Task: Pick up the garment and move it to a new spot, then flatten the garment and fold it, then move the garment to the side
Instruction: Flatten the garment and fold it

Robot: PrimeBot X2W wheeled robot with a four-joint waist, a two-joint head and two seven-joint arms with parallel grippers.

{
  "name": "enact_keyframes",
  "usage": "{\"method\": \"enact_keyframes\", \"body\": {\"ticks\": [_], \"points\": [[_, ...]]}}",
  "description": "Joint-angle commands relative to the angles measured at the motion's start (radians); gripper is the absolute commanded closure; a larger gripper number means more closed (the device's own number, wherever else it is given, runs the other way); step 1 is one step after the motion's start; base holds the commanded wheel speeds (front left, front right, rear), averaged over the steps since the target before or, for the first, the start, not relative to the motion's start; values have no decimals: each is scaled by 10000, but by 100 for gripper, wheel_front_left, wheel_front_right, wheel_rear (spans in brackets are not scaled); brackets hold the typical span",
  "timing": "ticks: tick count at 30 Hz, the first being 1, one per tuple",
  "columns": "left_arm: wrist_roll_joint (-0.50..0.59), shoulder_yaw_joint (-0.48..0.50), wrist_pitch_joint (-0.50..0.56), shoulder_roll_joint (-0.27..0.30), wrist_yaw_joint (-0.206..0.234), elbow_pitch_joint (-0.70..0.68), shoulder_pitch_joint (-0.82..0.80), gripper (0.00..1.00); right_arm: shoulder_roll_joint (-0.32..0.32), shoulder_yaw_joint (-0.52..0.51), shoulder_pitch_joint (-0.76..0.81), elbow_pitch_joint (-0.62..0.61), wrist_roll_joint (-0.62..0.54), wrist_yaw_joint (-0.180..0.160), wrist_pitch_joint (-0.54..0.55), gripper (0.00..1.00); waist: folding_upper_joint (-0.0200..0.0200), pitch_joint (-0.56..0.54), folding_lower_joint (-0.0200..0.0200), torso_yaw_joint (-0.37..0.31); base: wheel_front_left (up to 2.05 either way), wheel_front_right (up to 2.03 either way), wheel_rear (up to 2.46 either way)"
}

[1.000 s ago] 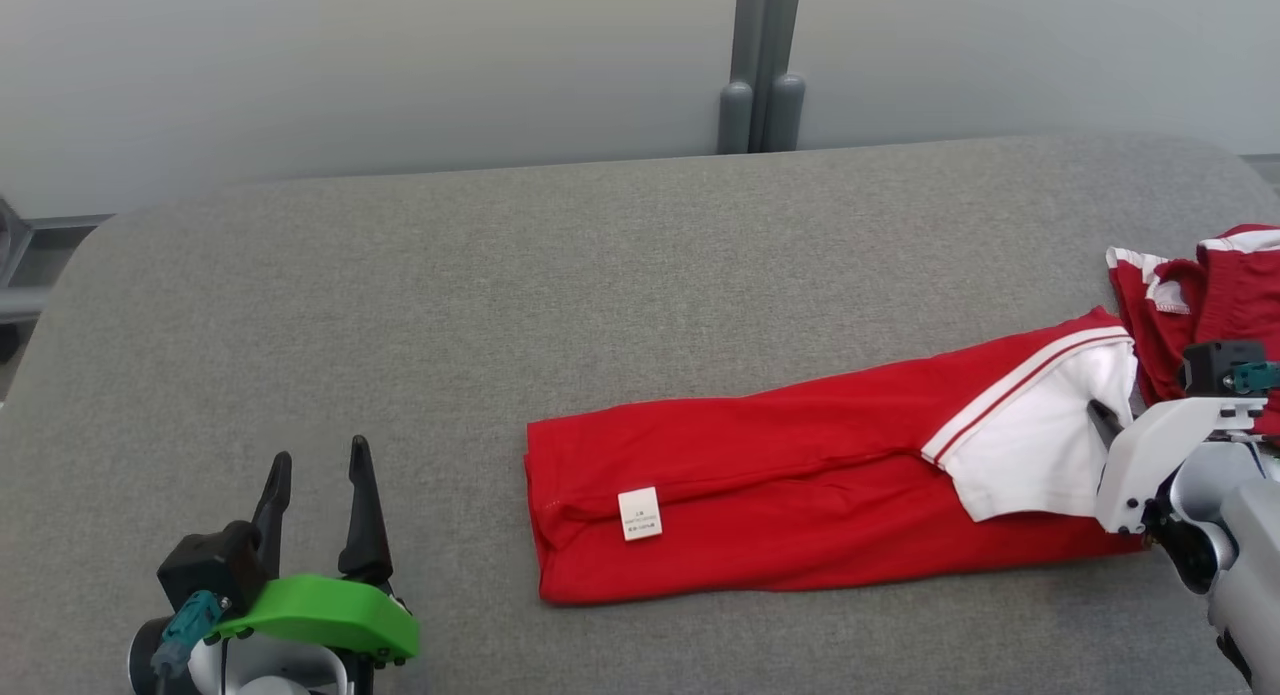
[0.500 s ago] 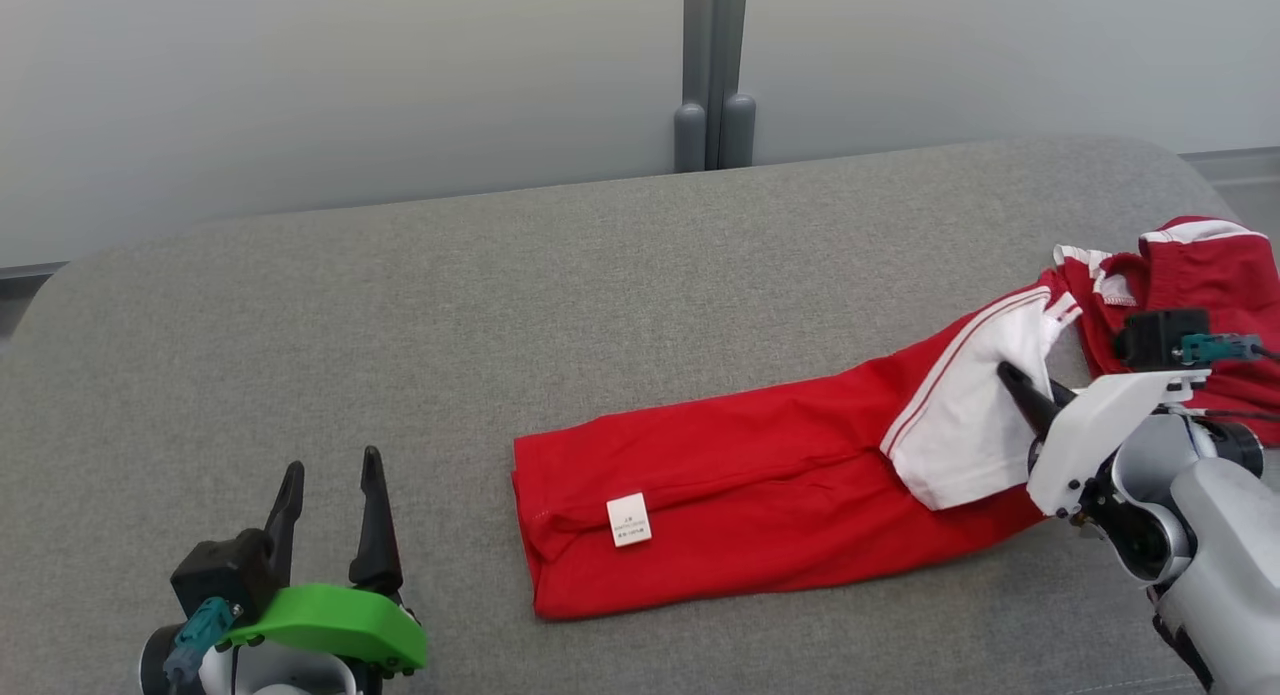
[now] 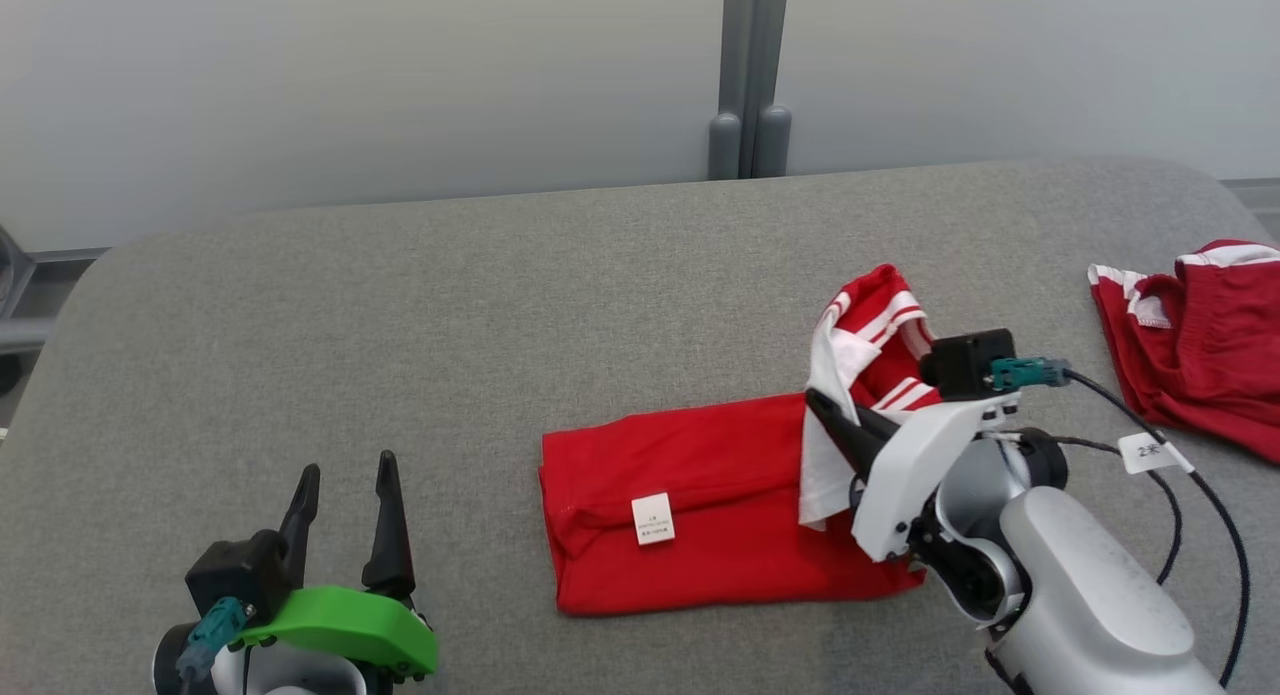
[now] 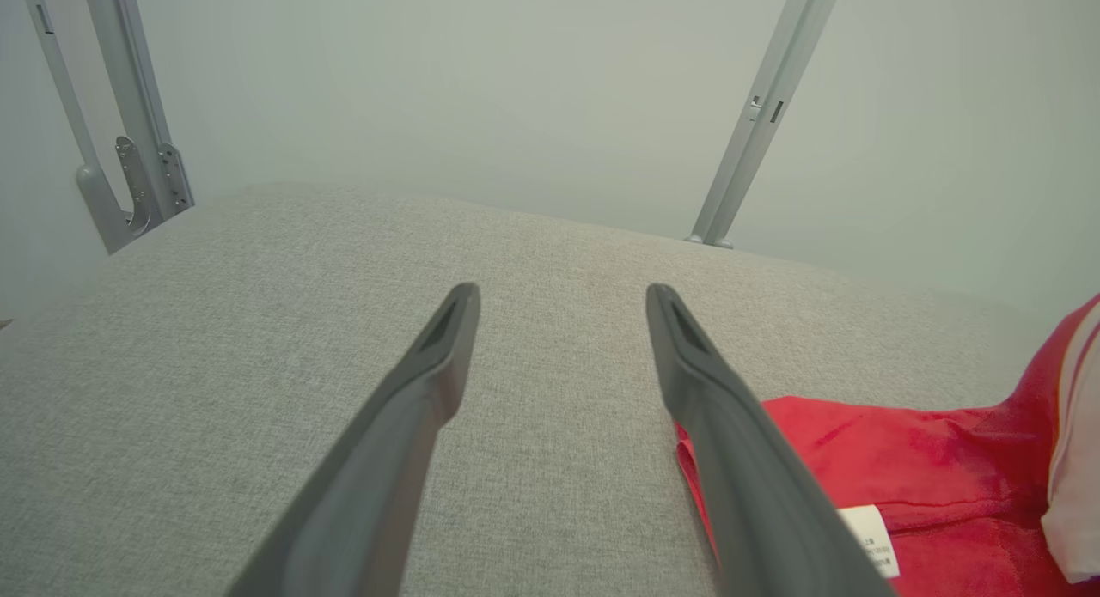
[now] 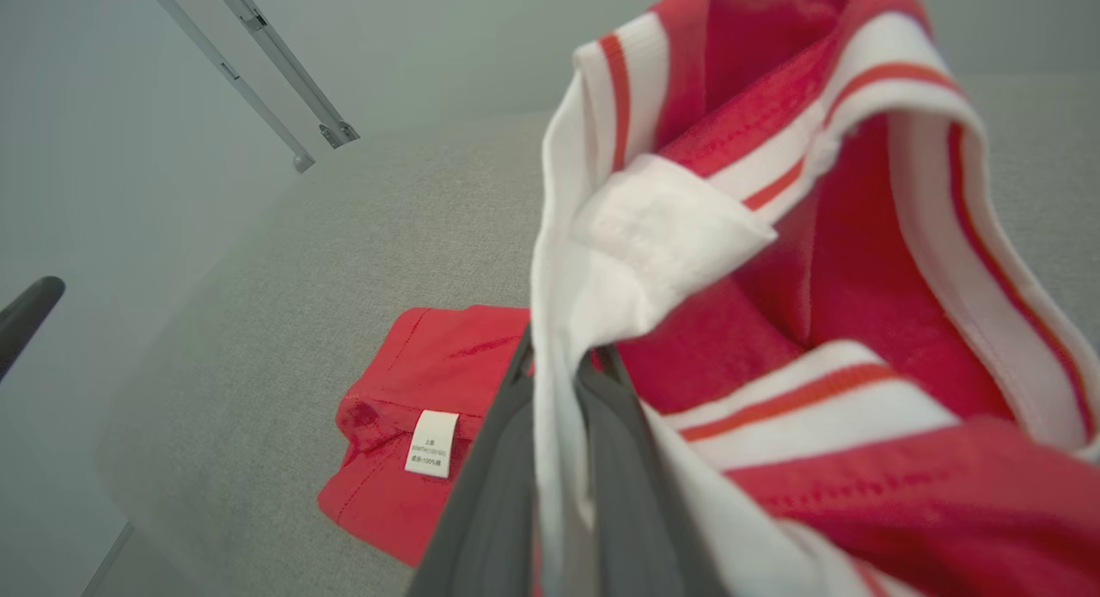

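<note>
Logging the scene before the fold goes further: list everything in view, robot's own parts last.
garment: one, red with white striped trim, mid-surface, right end lifted
care label: one, white, on the garment's left part
second garment: one, red with white trim, crumpled at the surface's right edge
padded surface: one, grey, under both garments
posts: two, grey, upright against the pale wall behind
cable tag: one, white, on a black cable by the right arm
left gripper: one, dark fingers, green cover, lower left, open
right gripper: one, dark fingers, white housing, shut on the garment's trimmed end
</note>
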Motion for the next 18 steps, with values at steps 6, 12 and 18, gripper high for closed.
{"method": "enact_keyframes", "body": {"ticks": [6, 12, 18], "points": [[-48, -113, 12, -91, -112, 46, -198, 0, 997, 276, -152, 371, -536, 0, -51, 100, 0, 24, 0, 376, 0, 0, 0], [29, -311, 20, -244, -222, 151, -426, 0, 1560, 509, -492, 1439, -627, 0, -373, 100, 0, 124, 0, 765, 0, 0, 0], [77, -481, 41, -386, -337, 300, -700, 0, 1662, 1126, -1001, 2579, 3, 2, -889, 100, 0, 246, 0, 1196, 0, 0, 0]]}}
